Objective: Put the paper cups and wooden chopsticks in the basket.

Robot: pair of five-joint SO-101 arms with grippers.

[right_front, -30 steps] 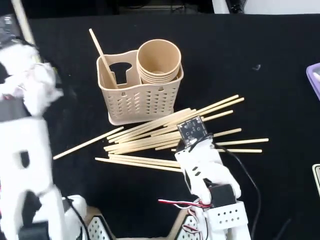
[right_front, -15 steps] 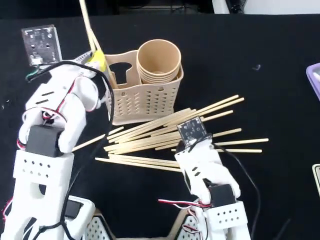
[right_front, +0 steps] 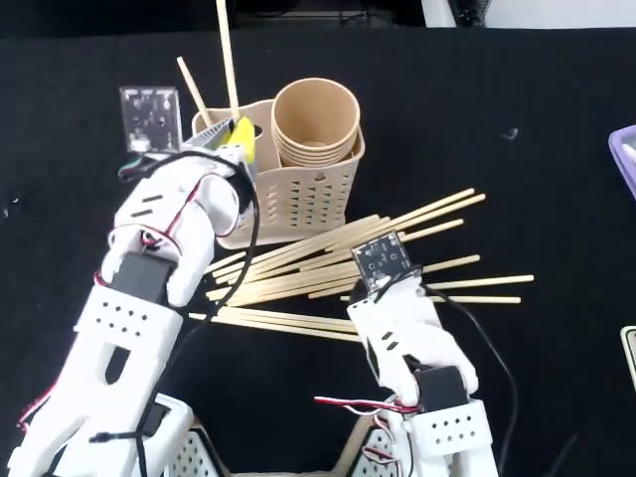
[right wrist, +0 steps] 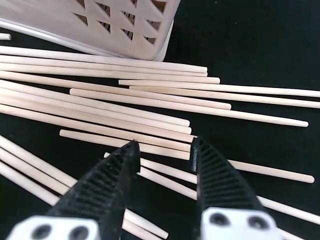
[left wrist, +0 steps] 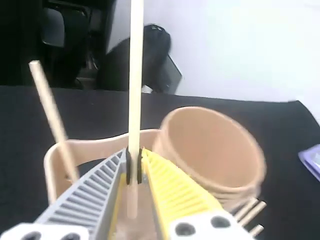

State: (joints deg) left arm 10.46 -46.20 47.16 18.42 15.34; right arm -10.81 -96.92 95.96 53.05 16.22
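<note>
A beige basket (right_front: 283,204) stands at the table's middle back, with a stack of paper cups (right_front: 315,121) in its right compartment and one chopstick (right_front: 202,105) leaning in its left one. My left gripper (right_front: 237,139) is shut on a wooden chopstick (right_front: 228,55), held upright over the left compartment. In the left wrist view that chopstick (left wrist: 135,80) rises between the closed fingers (left wrist: 165,187), with the cups (left wrist: 212,150) beside. Several loose chopsticks (right_front: 338,260) lie in front of the basket. My right gripper (right wrist: 162,150) hangs open just above them (right wrist: 125,107).
A purple container edge (right_front: 624,154) shows at the far right. The basket's perforated wall (right wrist: 95,20) sits close beyond the right gripper. The black tabletop spreads open to the right of the chopstick pile.
The left arm swung in from the left edge toward the basket, carrying a chopstick upright to above its left compartment. The right arm stayed still.
</note>
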